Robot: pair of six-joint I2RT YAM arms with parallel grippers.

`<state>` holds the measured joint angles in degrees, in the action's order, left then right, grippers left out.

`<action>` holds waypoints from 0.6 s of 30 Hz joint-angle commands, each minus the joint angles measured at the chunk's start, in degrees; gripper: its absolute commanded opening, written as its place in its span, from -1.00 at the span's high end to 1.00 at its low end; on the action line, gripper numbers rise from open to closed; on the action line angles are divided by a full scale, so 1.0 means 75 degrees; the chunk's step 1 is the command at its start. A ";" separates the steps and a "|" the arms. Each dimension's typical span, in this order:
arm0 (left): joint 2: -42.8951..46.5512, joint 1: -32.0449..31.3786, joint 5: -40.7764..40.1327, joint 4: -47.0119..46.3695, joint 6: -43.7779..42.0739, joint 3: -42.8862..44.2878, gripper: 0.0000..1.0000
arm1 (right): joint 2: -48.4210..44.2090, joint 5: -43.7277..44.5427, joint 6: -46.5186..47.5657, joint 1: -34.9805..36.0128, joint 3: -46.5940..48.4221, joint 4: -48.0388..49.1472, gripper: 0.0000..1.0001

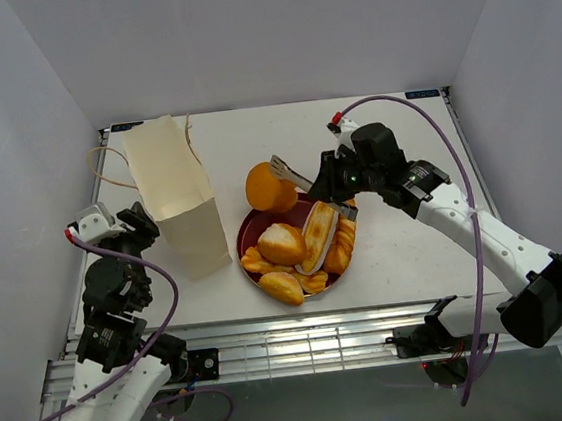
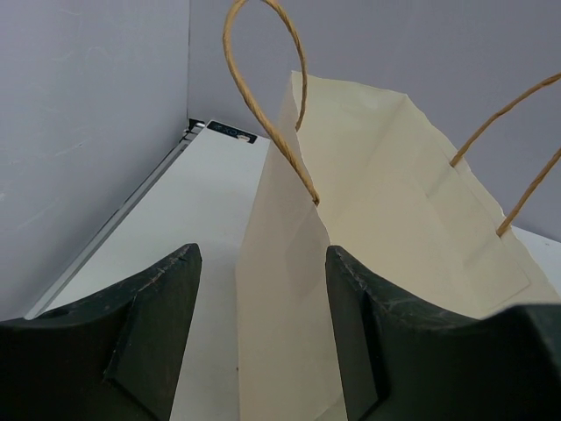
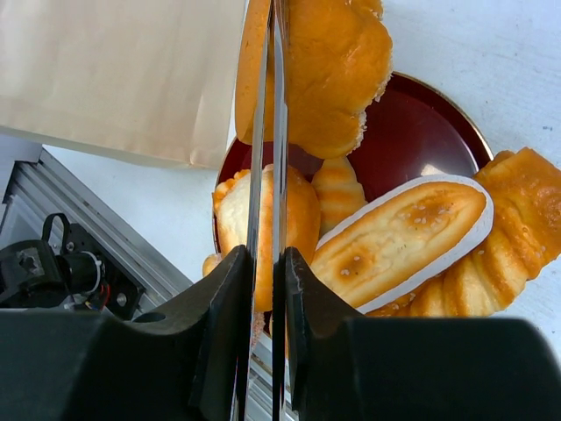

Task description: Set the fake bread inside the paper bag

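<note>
While the paper bag (image 1: 173,192) stands upright on the left half of the table (image 1: 397,259) in the top view, the L gripper (image 1: 142,225) sits just beside its left wall. R gripper (image 1: 287,170) reaches in from the right. Its thin metal blades end on a round bun (image 1: 267,189), tipped on edge over the far-left rim of the dark red plate (image 1: 250,230) – near the bag, not in it. Other fake bread lies piled on the plate, incl. a cream-edged long loaf (image 1: 319,235).

L wrist: gripper (image 2: 261,250) spread wide, grasping nothing – the bag's (image 2: 394,202) near corner sits between the fingers, w/ string handles (image 2: 263,105) arching above.

R wrist: gripper (image 3: 266,53) clenched, blades almost together, pinching the bun (image 3: 333,70) above the plate (image 3: 412,132). Loaf (image 3: 403,237) lies below it, bag (image 3: 123,70) at upper left.
</note>
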<state>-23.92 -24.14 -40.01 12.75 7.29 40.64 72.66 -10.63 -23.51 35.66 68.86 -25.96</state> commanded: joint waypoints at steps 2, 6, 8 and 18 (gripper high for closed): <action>0.0248 -0.0027 -0.0243 -0.0200 -0.0081 -0.0110 -0.39 | -0.0325 -0.0082 0.0169 0.0038 0.0650 0.0473 0.84; 0.0517 -0.0039 -0.0465 -0.0294 -0.0093 -0.0204 -0.39 | -0.0419 -0.0117 0.0275 0.0038 0.1001 0.0391 0.84; 0.0670 -0.0039 -0.0513 -0.0364 -0.0105 -0.0263 -0.39 | -0.0442 -0.0117 0.0310 0.0038 0.1224 0.0309 0.84; 0.0940 -0.0039 -0.0806 -0.0493 -0.0116 -0.0392 -0.39 | -0.0665 -0.0293 0.0685 0.0097 0.2665 0.0238 0.84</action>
<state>-17.08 -24.18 -44.91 9.85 6.98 38.04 69.82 -11.09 -20.43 35.77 84.12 -27.42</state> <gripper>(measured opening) 0.692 0.273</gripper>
